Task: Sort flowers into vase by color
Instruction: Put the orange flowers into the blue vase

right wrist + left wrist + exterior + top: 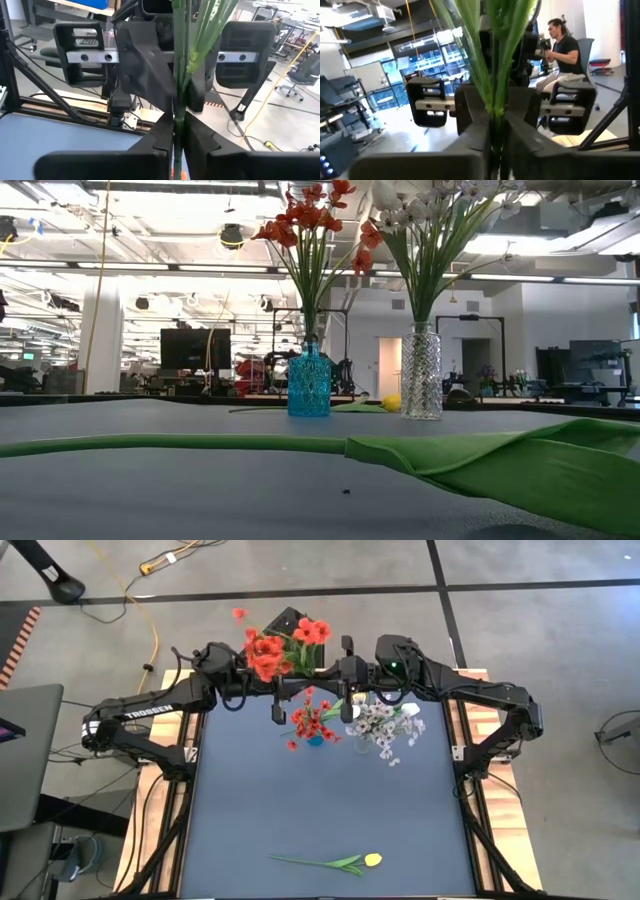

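A bunch of red flowers [270, 650] stands upright between my two grippers, high over the far middle of the table. My left gripper [298, 690] [495, 125] and right gripper [332, 690] [178, 120] face each other, both shut on its green stems. Below them a blue vase [309, 383] [315, 738] holds red flowers [312, 215]. A clear glass vase [421, 372] holds white-pink sprays [385, 725]. A yellow tulip [372, 860] lies flat near the table's near edge, and its stem and leaf [470, 455] fill the low view's foreground. My left gripper pinches the bunch's green stems [492, 95] between its two fingers. It comes level from the table's left, fingers across the stems. The stems rise upright above the fingers; their lower ends are hidden. My right gripper pinches the same stems [180, 85] between its two fingers, level from the table's right and across them. One stem [173, 160] runs on down below the fingers. Where its lower end sits, I cannot tell.
The dark table mat [250, 800] lies bare between the vases and the tulip. Wooden side rails [160, 790] border it left and right. Something small and yellow [392, 402] shows low between the two vases. A seated person [560, 55] shows beyond the table.
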`<state>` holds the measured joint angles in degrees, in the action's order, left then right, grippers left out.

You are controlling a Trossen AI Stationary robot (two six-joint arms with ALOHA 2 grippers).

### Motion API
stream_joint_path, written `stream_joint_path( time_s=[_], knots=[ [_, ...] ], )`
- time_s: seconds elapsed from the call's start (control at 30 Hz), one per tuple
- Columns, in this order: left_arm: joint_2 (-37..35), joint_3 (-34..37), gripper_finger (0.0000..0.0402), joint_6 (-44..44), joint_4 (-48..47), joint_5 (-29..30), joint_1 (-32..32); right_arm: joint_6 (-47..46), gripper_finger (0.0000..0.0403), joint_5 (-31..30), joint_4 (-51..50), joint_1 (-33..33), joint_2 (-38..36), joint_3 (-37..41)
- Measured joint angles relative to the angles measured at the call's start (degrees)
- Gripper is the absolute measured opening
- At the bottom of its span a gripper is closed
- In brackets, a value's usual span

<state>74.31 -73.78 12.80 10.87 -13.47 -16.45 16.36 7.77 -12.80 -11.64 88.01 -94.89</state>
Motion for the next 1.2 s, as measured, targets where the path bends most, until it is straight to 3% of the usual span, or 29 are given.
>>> stream_joint_path(
  time_s=[0.07, 0.3, 0.47, 0.67, 0.87, 1.1, 1.2],
  knots=[
    [0.0, 0.0, 0.0016, 0.0, -0.1, 0.3, 0.0, 0.0, 0.0080, 0.0, 0.0, 0.0, 0.0, 0.0],
    [-1.3, 0.0, 0.0006, 0.8, -1.4, 2.6, -0.3, -0.7, 0.0179, -0.3, -2.1, -0.3, -1.4, -0.1],
    [-4.9, 0.0, 0.0005, 2.2, -2.5, 5.0, -1.4, 1.5, 0.0244, -0.5, -12.4, -2.1, -4.7, -0.1],
    [-8.5, 0.0, 0.0004, 4.6, -9.6, 7.6, -5.0, 0.8, 0.0259, -1.7, -27.2, -6.6, -11.1, -0.1],
    [-8.1, 1.8, 0.0003, 3.3, -15.4, 5.2, -12.5, -2.8, 0.0260, -1.9, -37.8, -11.7, -18.1, 0.8],
    [-9.2, 15.5, 0.0003, -9.1, 1.4, -8.5, -25.3, -7.1, 0.0257, -1.9, -24.0, -18.6, -34.6, 19.5],
    [-9.1, 23.5, 0.0002, -15.1, 12.8, -10.3, -27.9, -11.6, 0.0255, -1.9, -16.2, -21.6, -41.9, 30.9]
  ],
)
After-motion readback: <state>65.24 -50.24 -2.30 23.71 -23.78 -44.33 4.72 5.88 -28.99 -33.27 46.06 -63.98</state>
